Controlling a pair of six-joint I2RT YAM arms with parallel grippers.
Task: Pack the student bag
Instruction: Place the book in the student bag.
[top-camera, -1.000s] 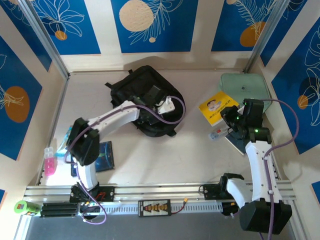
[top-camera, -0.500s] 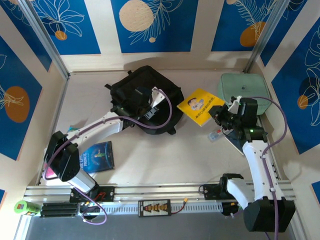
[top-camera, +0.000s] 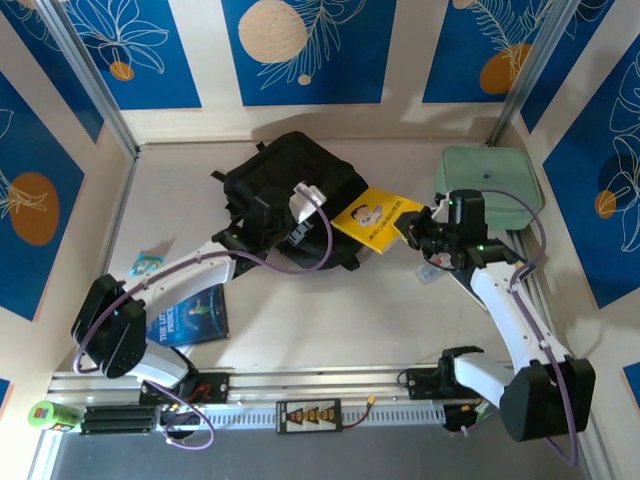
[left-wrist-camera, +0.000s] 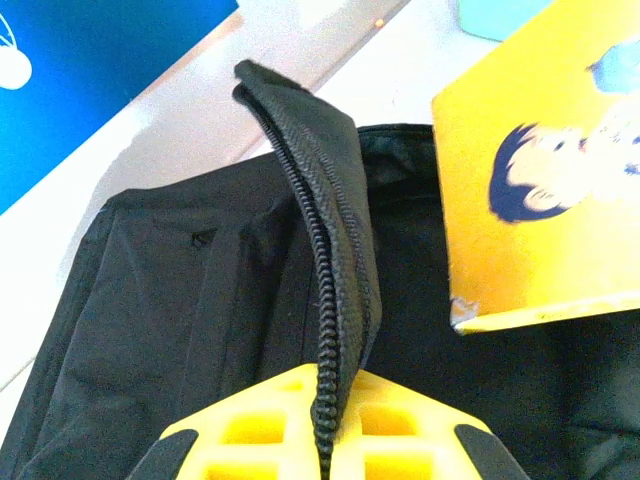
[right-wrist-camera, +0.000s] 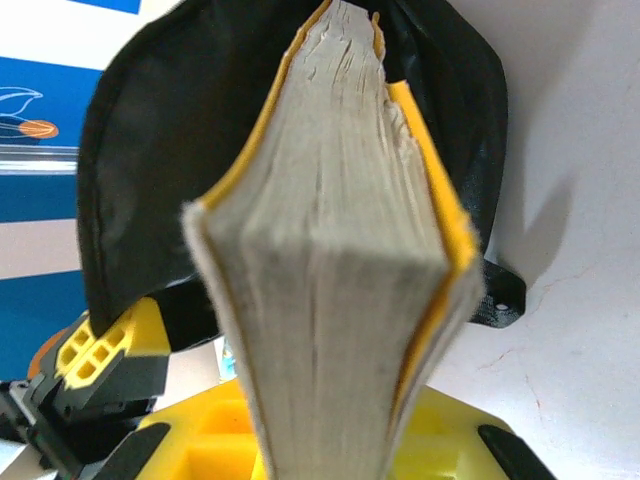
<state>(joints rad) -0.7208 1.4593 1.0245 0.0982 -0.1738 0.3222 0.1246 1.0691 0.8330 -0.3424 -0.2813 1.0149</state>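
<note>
The student bag (top-camera: 285, 175) lay on the table (top-camera: 330, 320) at the far middle, a black heap with its opening turned toward the right. The left gripper (top-camera: 292, 222) was over the middle of the bag. In the left wrist view that gripper (left-wrist-camera: 325, 445) was pinched tight on the zip edge (left-wrist-camera: 325, 300), which stood up as a raised flap between the yellow pads, with the dark inside of the bag (left-wrist-camera: 150, 330) to either side. The right gripper (top-camera: 418, 232) was closed on a yellow book (top-camera: 375, 212) by its right end and held it tilted. The book's left corner reached over the right side of the bag. From the left wrist, the yellow book (left-wrist-camera: 540, 200) showed a cartoon face and its corner hung above the open interior. The right wrist view looked along the page edges of the book (right-wrist-camera: 330, 250), clamped in the right gripper (right-wrist-camera: 330, 440), with the bag (right-wrist-camera: 140, 150) just beyond it. A mint-green case (top-camera: 495, 178) sat at the far right, and a blue book (top-camera: 190, 315) lay near the left.
</note>
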